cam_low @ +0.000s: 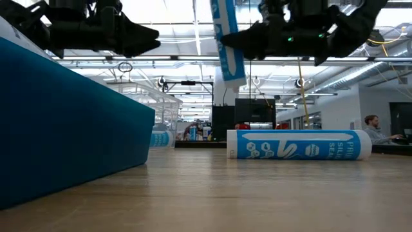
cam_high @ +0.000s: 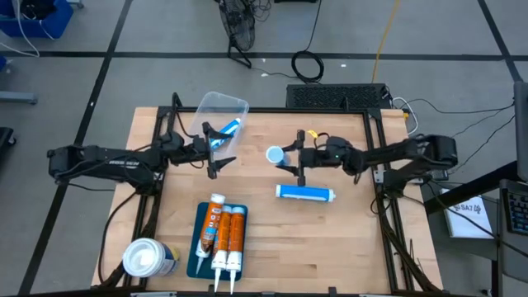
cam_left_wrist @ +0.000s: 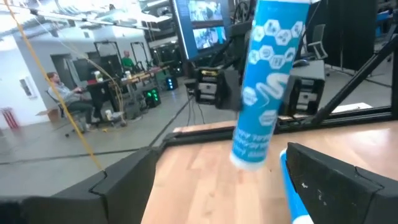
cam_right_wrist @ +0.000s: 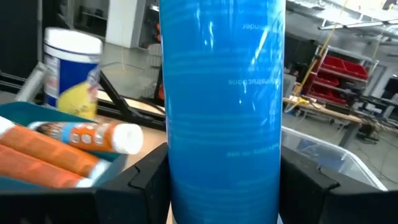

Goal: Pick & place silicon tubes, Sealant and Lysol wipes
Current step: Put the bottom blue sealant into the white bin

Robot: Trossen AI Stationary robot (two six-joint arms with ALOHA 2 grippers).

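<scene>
My right gripper (cam_high: pixel 285 157) is shut on a blue sealant tube (cam_left_wrist: pixel 266 81) that stands upright above the middle of the table. A second blue tube (cam_high: pixel 305 193) lies on its side on the table, toward the near edge from that gripper. My left gripper (cam_high: pixel 219 155) hovers open and holds nothing, by the near edge of a clear plastic bin (cam_high: pixel 221 111) with another blue tube (cam_high: pixel 224 130) inside. Orange silicon tubes (cam_high: pixel 224 235) lie in a teal tray (cam_high: pixel 198 247) at the near edge. The Lysol wipes (cam_high: pixel 148 257) stand upright at the near left corner. My right gripper pinches the blue tube's round body (cam_right_wrist: pixel 224 174) between its two fingers, roughly midway along what shows of it. The fingers come in level from the table's right and lie across the tube. The tube stands nearly upright, lifted clear, its lower end (cam_low: pixel 233 76) well above the table.
The teal tray's wall (cam_low: pixel 64 122) fills the left of the low view. Bare wood lies between the lying tube and the tray, and along the table's right side. A black box (cam_high: pixel 338 95) and cables sit beyond the far edge.
</scene>
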